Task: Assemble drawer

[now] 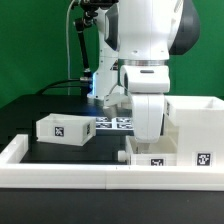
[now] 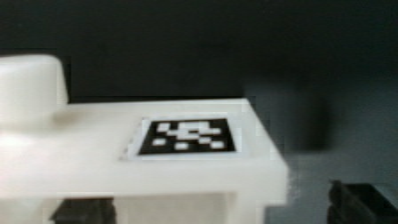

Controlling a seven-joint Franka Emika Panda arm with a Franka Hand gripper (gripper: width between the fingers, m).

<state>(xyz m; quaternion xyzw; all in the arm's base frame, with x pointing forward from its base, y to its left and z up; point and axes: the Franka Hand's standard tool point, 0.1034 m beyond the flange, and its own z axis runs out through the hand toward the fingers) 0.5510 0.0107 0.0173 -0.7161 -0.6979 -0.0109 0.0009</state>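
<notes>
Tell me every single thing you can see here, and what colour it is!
small tagged box: one, white, on the table toward the exterior view's left
big open box: one, white, at the exterior view's right
tagged part: one, white, under the arm near the front
marker board: one, white with black tags, flat behind the arm
rail: one, white, along the table's front
table: one, black
backdrop: one, green, behind everything
arm: one, white, middle
tool: one, white, just above the tagged part; open
</notes>
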